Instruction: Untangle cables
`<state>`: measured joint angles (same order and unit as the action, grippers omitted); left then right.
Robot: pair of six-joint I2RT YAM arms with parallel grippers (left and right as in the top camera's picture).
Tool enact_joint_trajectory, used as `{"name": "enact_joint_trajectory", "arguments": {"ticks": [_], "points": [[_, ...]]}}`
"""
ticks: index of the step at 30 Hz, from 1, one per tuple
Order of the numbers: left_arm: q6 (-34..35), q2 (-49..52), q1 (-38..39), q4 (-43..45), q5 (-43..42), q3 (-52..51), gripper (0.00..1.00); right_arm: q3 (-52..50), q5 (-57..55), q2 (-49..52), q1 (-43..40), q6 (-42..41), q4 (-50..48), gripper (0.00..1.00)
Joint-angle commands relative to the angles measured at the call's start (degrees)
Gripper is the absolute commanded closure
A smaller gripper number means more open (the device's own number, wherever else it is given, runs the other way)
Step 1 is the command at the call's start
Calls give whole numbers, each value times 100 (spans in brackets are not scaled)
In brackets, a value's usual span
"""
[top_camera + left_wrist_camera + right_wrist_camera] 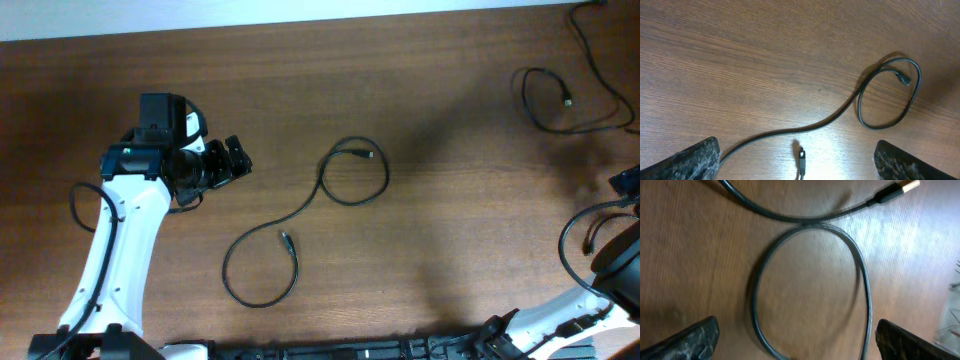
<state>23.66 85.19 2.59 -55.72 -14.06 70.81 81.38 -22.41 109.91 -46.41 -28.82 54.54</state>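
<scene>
A long black cable (300, 212) lies mid-table in an S, with one loop at its far end (355, 172) and one at its near end (262, 272). It does not cross the second black cable (533, 118), which lies at the far right. My left gripper (235, 160) is open and empty, left of the long cable. In the left wrist view (797, 167) a plug end (801, 156) lies between the fingers, with the loop (890, 95) beyond. My right gripper (625, 184) is open at the right edge. In the right wrist view (800, 347) it hovers over a cable loop (805, 226) with a gold-tipped plug (900, 190).
The wooden table (450, 250) runs to a pale far edge (300, 22). The second cable trails off toward the far right corner (590, 40). The arm bases and their own wiring sit along the near edge (400, 348).
</scene>
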Motion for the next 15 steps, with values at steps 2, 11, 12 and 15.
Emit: {"name": "enact_joint_trajectory", "arguments": {"ticks": [2,11,12,15], "points": [[72,22,-24,9,39,-17,1,977,-9,-81,-11,-17,581,1],[72,22,-24,9,39,-17,1,3047,-4,-162,-4,319,1687,1],[72,22,-24,9,39,-17,1,3042,17,-162,-4,463,1692,1],[72,22,-24,9,39,-17,1,3042,745,-160,-4,503,1731,1]]}}
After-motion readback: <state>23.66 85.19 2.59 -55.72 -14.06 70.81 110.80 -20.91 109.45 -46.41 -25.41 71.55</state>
